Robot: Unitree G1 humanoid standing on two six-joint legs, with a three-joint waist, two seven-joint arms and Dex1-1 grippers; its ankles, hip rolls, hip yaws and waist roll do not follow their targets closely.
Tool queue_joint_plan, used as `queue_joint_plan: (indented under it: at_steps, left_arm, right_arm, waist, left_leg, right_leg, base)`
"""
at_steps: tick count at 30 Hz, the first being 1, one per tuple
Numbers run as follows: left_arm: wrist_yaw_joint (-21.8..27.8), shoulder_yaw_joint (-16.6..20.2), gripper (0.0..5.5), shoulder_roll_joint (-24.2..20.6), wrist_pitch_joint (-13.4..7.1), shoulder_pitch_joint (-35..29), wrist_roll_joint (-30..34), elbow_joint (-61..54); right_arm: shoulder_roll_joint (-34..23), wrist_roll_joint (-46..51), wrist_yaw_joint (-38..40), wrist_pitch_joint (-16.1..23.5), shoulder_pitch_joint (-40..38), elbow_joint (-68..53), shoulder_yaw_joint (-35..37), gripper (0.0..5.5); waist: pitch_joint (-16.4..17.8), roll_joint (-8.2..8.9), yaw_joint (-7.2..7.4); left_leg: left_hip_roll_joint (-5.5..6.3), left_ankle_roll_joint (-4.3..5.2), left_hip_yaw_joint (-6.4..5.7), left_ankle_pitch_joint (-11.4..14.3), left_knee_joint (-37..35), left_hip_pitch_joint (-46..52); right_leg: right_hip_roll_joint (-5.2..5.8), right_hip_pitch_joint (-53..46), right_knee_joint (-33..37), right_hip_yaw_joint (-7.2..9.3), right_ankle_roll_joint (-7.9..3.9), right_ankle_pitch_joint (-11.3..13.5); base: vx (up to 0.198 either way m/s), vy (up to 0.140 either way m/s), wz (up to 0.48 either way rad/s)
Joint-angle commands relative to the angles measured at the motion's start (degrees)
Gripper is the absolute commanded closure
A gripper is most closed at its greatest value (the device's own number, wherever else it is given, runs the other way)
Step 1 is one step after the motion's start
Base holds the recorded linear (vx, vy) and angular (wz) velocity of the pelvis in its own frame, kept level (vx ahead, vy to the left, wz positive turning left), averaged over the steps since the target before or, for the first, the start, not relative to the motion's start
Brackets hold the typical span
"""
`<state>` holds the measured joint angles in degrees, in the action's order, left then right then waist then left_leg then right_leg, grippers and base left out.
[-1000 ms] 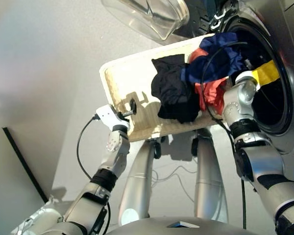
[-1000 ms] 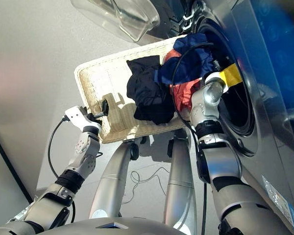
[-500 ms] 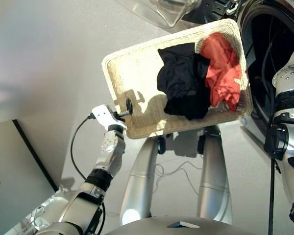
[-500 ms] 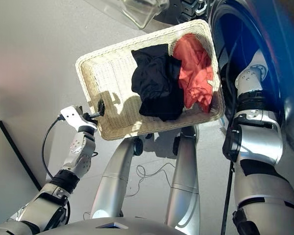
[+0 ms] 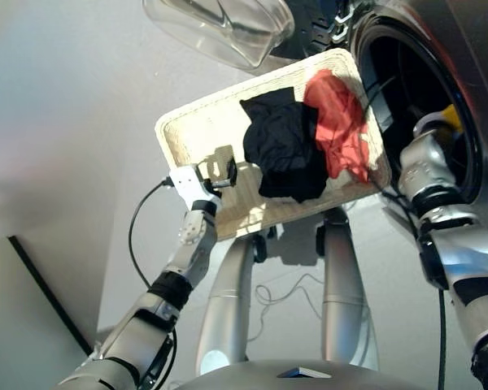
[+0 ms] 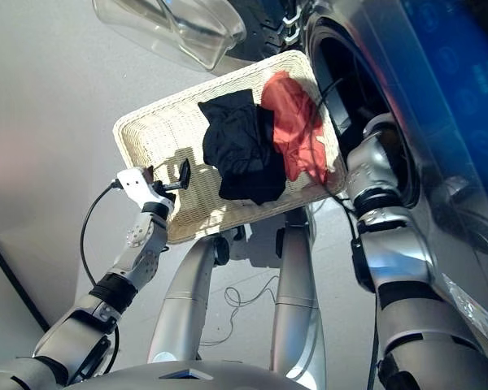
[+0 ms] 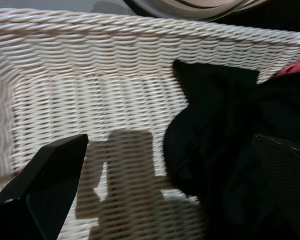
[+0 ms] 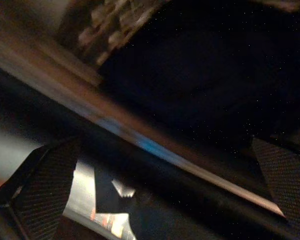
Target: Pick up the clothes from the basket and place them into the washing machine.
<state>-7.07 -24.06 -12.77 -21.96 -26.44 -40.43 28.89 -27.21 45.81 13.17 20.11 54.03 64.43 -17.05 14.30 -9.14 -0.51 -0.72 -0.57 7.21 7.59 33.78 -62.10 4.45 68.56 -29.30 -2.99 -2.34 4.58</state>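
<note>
The left end effector (image 5: 225,171) is seen with its two fingers apart and nothing held between them. It hangs over the bare end of the basket (image 5: 183,130), just beside the black garment (image 5: 283,154). In the left wrist view the woven floor is seen between the fingers, with the black cloth close to one of them. The right end effector (image 8: 155,165) is reached into the round mouth of the washing machine (image 5: 439,49); in its wrist view the fingers are seen wide apart, with only dark space between them. Two clothes are left in the basket: the black one in the middle, and the red garment (image 5: 335,122) touching it at the end nearest the machine. No blue garment is seen in the basket, and it cannot be told from the dark drum whether it lies inside. So the job is judged to be partly done, with the black and red pieces not yet moved. The basket has low sides, so cloth can likely be lifted out with little trouble. One short side is set just beside the drum mouth, so the way across is short. The glass door (image 5: 220,28) is swung open above the basket. Open room is seen on the basket's far side, away from the machine.
</note>
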Motion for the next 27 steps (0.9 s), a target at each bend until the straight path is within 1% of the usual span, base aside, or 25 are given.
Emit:
queue_joint_plan:
  at_steps: [1, 4, 9, 10, 12, 13, 16, 21, 27]
  left_arm:
    - [2.0, -0.2, 0.00, -0.3, -0.8, -2.8, 0.9, 1.6]
    - [2.2, -1.1, 0.00, 1.0, -0.1, -5.0, 1.1, 4.7]
    - [1.0, -2.3, 0.00, 3.5, 0.8, -8.5, 2.8, 10.7]
    - [0.5, -2.4, 0.00, 4.1, 0.9, -9.5, 3.1, 12.3]
    - [-0.4, -2.8, 0.00, 4.7, 1.2, -11.3, 4.4, 14.8]
    - [-0.8, -3.1, 0.00, 5.2, 1.7, -12.1, 5.2, 16.7]
    - [-1.7, -2.8, 0.00, 5.5, 1.9, -13.6, 5.9, 19.1]
    - [-2.2, -3.3, 0.00, 5.9, 2.7, -15.5, 7.4, 22.0]
    - [-2.2, -3.1, 0.00, 5.6, 3.5, -18.1, 8.2, 23.2]
  right_arm:
    - [-0.7, -7.3, -5.2, -0.7, -0.8, -3.3, -5.7, 0.00]
    - [0.2, -15.1, -7.2, -2.0, -1.7, -6.2, -12.4, 0.00]
    - [1.7, -25.1, -6.4, -2.3, -3.1, -12.9, -18.3, 0.00]
    - [2.5, -24.8, -6.7, -2.4, -3.5, -13.1, -18.5, 0.00]
    - [3.0, -28.1, -6.4, -2.7, -3.0, -14.9, -20.3, 0.00]
    - [3.6, -28.0, -6.1, -2.8, -3.1, -15.0, -20.4, 0.00]
    - [4.3, -30.5, -4.9, -2.9, -2.5, -15.9, -20.8, 0.00]
    - [5.1, -28.8, -4.6, -2.3, -3.1, -20.5, -20.0, 0.00]
    - [3.1, -30.5, -6.7, -2.2, -3.5, -30.0, -22.1, 0.00]
  waist:
    - [-2.1, 1.27, -0.72]
    - [-2.2, 2.18, -0.40]
    - [-2.3, 3.23, 0.40]
    - [-2.3, 3.39, 0.53]
    - [-2.2, 3.75, 0.78]
    - [-2.1, 3.92, 0.97]
    - [-1.9, 4.05, 1.33]
    - [-1.6, 4.24, 1.92]
    - [-1.2, 4.89, 3.03]
  left_leg:
    - [0.26, 0.82, -2.46, -2.2, -5.6, 0.5]
    - [0.35, 0.79, -2.76, -3.0, -6.8, 1.3]
    - [0.23, 0.65, -2.98, -3.1, -7.0, 2.0]
    - [0.16, 0.60, -2.96, -3.1, -7.2, 2.2]
    - [0.07, 0.51, -3.18, -3.1, -7.1, 2.0]
    - [-0.07, 0.49, -3.25, -3.1, -7.1, 2.0]
    - [-0.24, 0.44, -3.38, -3.1, -7.1, 2.0]
    - [-0.55, 0.50, -3.43, -2.8, -7.0, 1.6]
    - [-1.10, 0.24, -3.19, -0.9, -3.1, -1.6]
  right_leg:
    - [-1.91, -4.4, 3.9, 4.87, 0.06, -2.1]
    - [-1.85, -5.5, 5.1, 5.16, -0.05, -1.5]
    - [-2.25, -6.5, 5.5, 5.25, -0.06, -1.6]
    - [-2.27, -6.8, 5.8, 5.22, -0.08, -1.5]
    - [-2.33, -6.9, 6.3, 5.24, -0.12, -1.4]
    - [-2.37, -6.9, 6.6, 5.12, -0.20, -1.3]
    - [-2.53, -6.9, 6.6, 4.95, -0.24, -1.4]
    - [-2.71, -6.4, 6.7, 4.94, -0.30, -1.7]
    - [-3.80, -3.4, 4.6, 4.84, -0.12, -2.4]
  base:
    - [0.000, 0.000, 0.000]
    - [0.000, 0.000, 0.000]
    - [0.000, 0.000, 0.000]
    - [0.000, 0.000, 0.000]
    - [0.000, 0.000, 0.000]
    - [0.000, 0.000, 0.000]
    - [0.000, 0.000, 0.000]
    - [0.000, 0.000, 0.000]
    - [0.000, 0.000, 0.000]
